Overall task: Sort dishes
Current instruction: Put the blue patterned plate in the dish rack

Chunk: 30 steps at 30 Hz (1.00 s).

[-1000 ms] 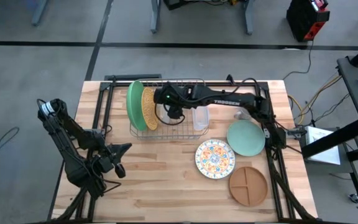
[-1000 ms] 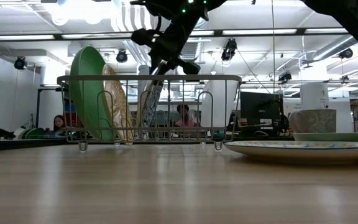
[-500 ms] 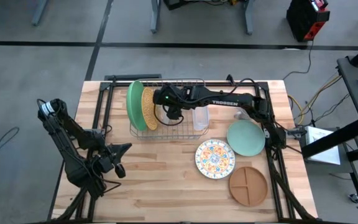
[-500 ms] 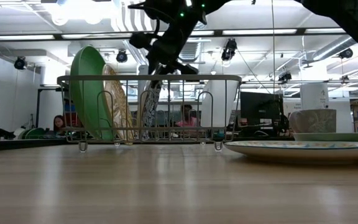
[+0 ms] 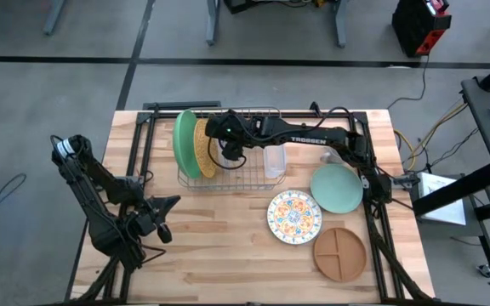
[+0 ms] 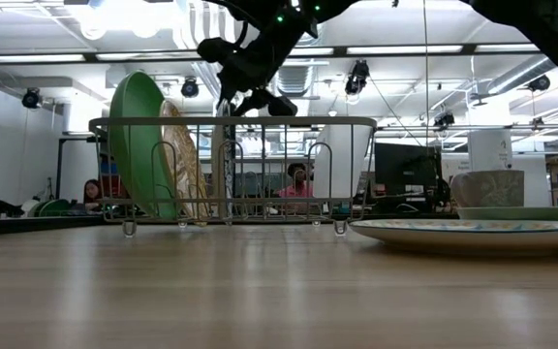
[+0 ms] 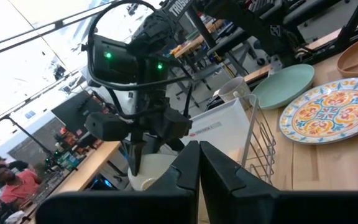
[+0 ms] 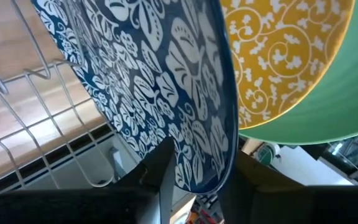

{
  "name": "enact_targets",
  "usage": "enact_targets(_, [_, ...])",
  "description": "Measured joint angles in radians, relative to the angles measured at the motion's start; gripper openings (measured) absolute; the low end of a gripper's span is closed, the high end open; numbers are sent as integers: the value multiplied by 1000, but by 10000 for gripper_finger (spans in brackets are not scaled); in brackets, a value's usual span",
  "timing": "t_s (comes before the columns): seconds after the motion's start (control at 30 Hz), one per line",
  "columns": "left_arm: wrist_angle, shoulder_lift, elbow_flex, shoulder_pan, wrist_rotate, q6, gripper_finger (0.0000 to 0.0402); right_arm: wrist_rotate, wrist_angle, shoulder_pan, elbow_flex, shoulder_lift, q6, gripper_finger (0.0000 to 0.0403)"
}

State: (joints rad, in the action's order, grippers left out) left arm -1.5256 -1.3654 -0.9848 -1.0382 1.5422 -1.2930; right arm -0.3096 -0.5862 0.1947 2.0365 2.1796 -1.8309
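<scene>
1. The right hand (image 5: 232, 151) reaches over the wire dish rack (image 5: 258, 174) at the back of the bench (image 5: 219, 246). It is clamped on the rim of a blue plate with a white leaf pattern (image 8: 160, 93), which it holds upright on edge down in a slot of the rack.
2. In the right wrist view that blue plate stands just beside the gold speckled plate (image 8: 278, 56), with the bright green plate (image 8: 328, 121) behind the gold one.
3. In the high view the green plate (image 5: 183, 143) and the gold plate (image 5: 202, 147) stand on edge, side by side, at the rack's left end. The low view shows them leaning slightly in their slots, green plate (image 6: 139, 145) outermost and gold plate (image 6: 182, 160) next to it.
4. The floral plate (image 5: 294, 216) lies flat on the bench in front of the rack's right end. The pale teal plate (image 5: 336, 188) lies flat just to its right and farther back; whether the two rims touch is unclear.
5. The brown divided plate (image 5: 340, 252) lies flat near the bench's front right corner, near the floral plate.
6. A small mug (image 5: 328, 157) sits behind the teal plate.
7. The left hand (image 5: 162, 214) waits above the bench's left front part, well apart from the dishes, its fingers (image 7: 185, 171) pressed together with nothing between them.
8. People (image 6: 298, 184) sit in the room behind the rack.
</scene>
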Motion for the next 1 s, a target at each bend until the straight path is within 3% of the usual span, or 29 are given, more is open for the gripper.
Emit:
enact_targets(0.57, [4,0,0,0,-8,0,0,-4,62,0,0,0,51,124])
enact_targets(0.83, [4,0,0,0,-7,0,0,-173,27,2,0,-39,118,120])
enact_targets(1.0, [6,0,0,1,-7,0,0,-190,-136,5,0,-107,289,109])
